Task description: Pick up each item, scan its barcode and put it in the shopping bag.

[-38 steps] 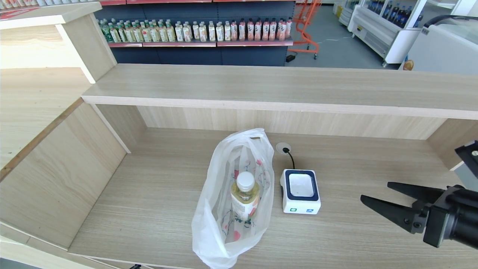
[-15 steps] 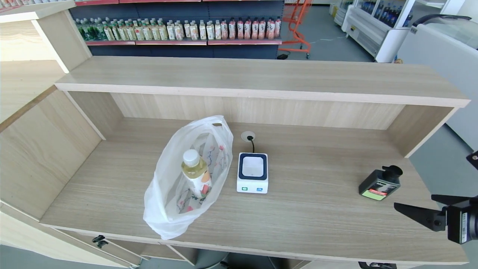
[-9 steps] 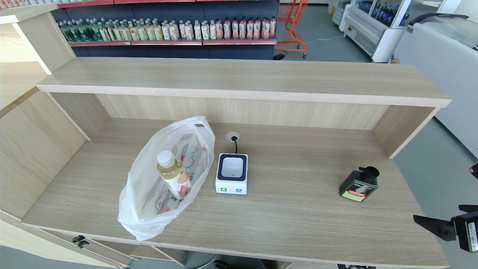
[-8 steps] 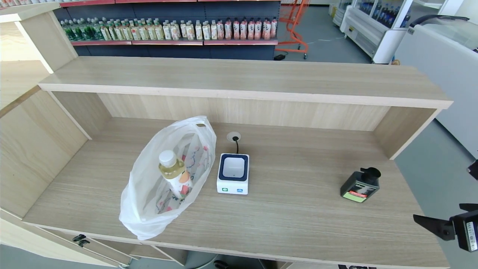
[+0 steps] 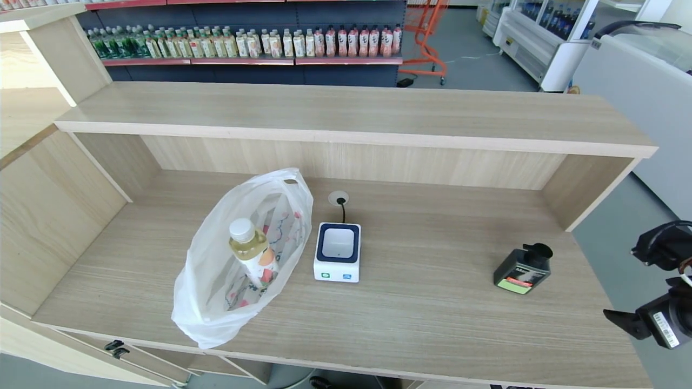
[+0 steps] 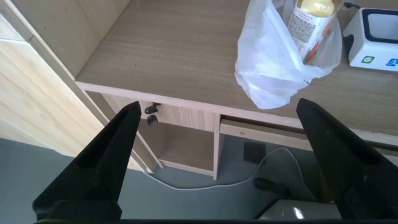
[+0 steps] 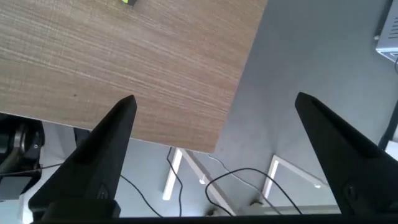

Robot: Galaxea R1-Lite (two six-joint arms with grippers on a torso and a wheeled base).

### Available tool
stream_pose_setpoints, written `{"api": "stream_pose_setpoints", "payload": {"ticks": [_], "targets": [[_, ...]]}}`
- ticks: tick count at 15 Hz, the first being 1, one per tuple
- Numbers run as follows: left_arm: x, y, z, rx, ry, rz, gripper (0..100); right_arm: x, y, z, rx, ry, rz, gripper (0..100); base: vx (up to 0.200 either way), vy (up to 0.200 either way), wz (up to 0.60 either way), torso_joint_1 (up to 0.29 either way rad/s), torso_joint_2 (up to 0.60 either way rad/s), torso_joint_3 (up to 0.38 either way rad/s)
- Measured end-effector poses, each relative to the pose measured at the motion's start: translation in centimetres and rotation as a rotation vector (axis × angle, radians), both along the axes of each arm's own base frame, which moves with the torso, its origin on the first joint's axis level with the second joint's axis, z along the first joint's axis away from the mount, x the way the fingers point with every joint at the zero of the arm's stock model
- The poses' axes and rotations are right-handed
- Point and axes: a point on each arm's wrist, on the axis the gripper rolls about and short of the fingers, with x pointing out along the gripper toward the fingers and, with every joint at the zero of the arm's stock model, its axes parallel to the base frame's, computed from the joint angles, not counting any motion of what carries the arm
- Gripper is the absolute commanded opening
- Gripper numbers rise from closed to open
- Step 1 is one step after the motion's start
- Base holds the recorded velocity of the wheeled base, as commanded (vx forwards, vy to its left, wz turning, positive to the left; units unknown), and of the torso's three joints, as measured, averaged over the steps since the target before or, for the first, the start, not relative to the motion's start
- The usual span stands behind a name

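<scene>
The dark, pump-capped plastic bottle (image 5: 522,269) is shown resting on the pale wooden counter (image 5: 432,302), forward and leftward of the right claw (image 7: 214,101), the nearer one, which is spread wide and empty.

What stays half seen

The plastic of the shopping bag (image 5: 203,313) veils the lower half of the bottle (image 5: 250,253); the scanner (image 6: 375,45) is cut by the left wrist view's edge, the right gripper (image 5: 621,321) by the head view's edge; the label of the pump bottle (image 5: 522,268) is too small to read.
</scene>
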Motion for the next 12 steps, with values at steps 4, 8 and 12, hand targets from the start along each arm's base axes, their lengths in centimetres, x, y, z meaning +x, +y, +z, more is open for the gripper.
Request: {"api": "stream_pose_setpoints", "payload": {"ticks": [4, 8, 12], "targets": [[0.0, 0.0, 0.0, 0.0, 0.0, 0.0, 100, 3.5, -0.5, -1.3, -0.024, -0.034, 0.015, 100, 0.0, 0.0, 0.0, 0.0, 0.0, 0.0], [0.0, 0.0, 0.0, 0.0, 0.0, 0.0, 100, 5.8, -0.1, -3.3, 0.043, -0.003, 0.12, 100, 0.0, 0.0, 0.0, 0.0, 0.0, 0.0], [0.0, 0.0, 0.0, 0.0, 0.0, 0.0, 100, 7.9, 0.8, -3.8, 0.072, 0.009, 0.194, 100, 0.0, 0.0, 0.0, 0.0, 0.0, 0.0]]}}
